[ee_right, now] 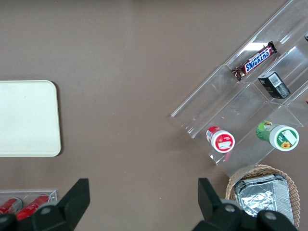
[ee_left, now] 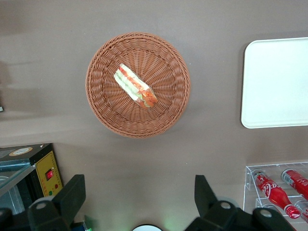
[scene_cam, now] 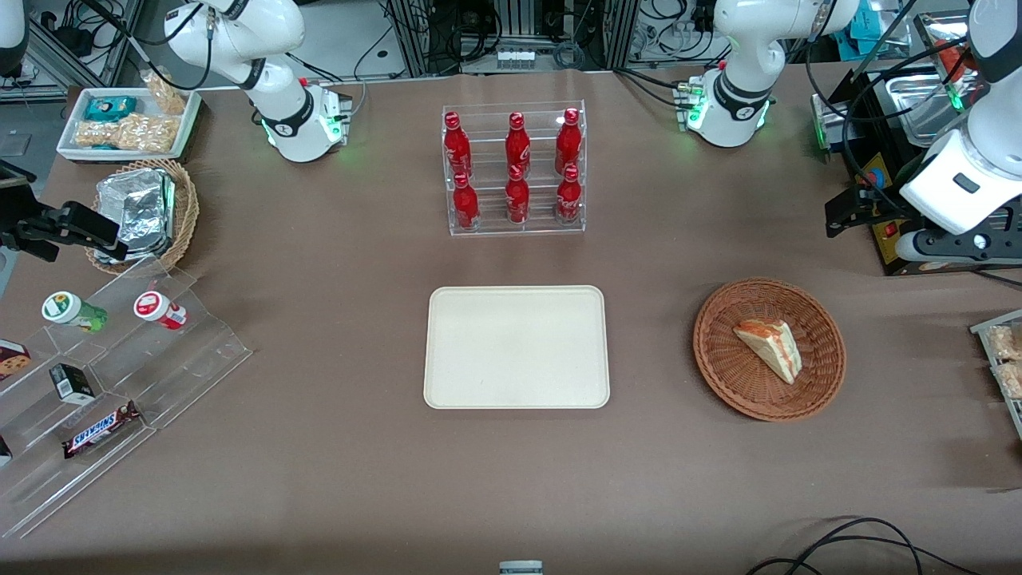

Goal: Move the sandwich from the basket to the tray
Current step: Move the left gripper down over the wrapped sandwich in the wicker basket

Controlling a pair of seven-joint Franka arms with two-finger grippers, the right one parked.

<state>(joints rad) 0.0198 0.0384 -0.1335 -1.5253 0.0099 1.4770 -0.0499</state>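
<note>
From the front, the sandwich (scene_cam: 769, 350) lies in the basket (scene_cam: 725, 369) beside the tray (scene_cam: 516, 346), nearer the camera than the end effector (scene_cam: 958, 243), while the left wrist view shows the open, empty end effector (ee_left: 139, 192) above the surface (ee_left: 144, 159), with the sandwich (ee_left: 135, 86) well apart.

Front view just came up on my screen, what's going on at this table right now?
Nothing has been picked up yet. The sandwich lies in the reddish-brown wicker basket, toward the working arm's end of the table. The cream tray beside the basket holds nothing, with the rack of red cola bottles farther from the front camera. The left arm's gripper hangs high above the table near the basket, fingers spread open and holding nothing.
</note>
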